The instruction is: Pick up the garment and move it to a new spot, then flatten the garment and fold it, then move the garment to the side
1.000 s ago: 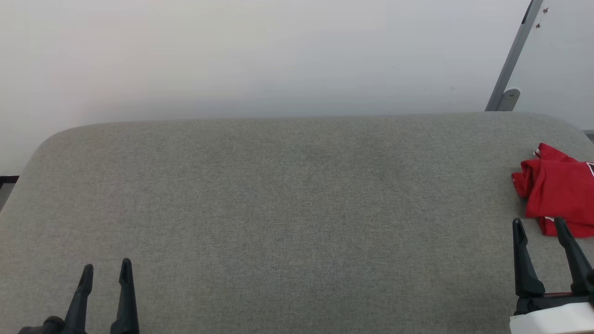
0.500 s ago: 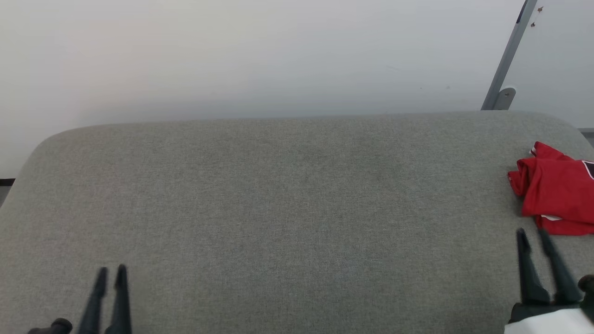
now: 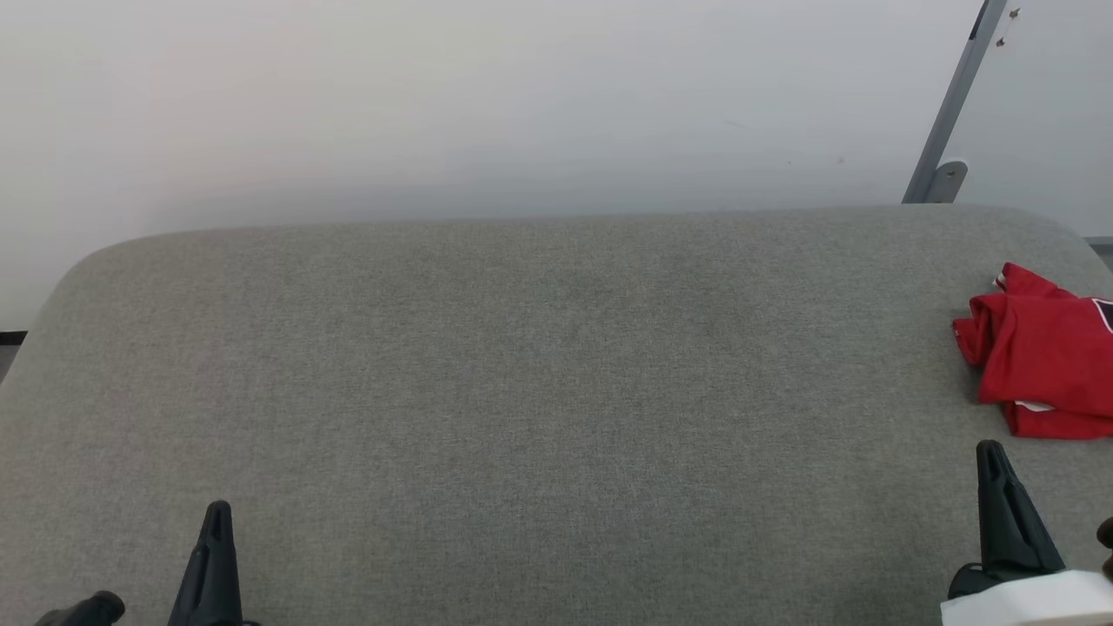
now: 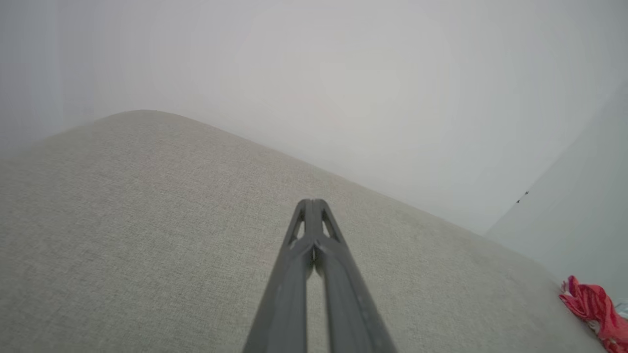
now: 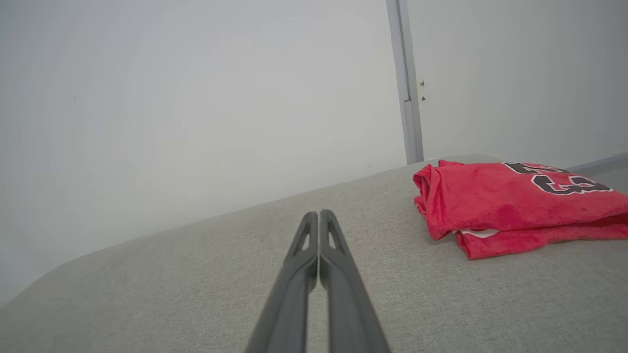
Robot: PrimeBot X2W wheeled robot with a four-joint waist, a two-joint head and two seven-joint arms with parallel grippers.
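The desk [image 3: 522, 374] had a grey woven-fabric top with rounded far corners. The red garment [image 3: 1043, 365] lay folded directly on it near its right end, black white-outlined lettering facing up, a white edge showing between folds.

Soft, even light everywhere, no hard shadows, no glare. In the head view the wall [image 3: 435, 104] glows brightest and faintly warm at the left and cools to grey at the right, with a dim band just above the far edge of the grey cushion [image 3: 522, 391]. That far edge bows with lens distortion. The left wrist view is milky and low in contrast, and the garment [image 4: 596, 309] smears into blur at its right border. The right wrist view is crisper: the lettering [image 5: 544, 184] reads sharp, and a thin shadow sits under the near fold.
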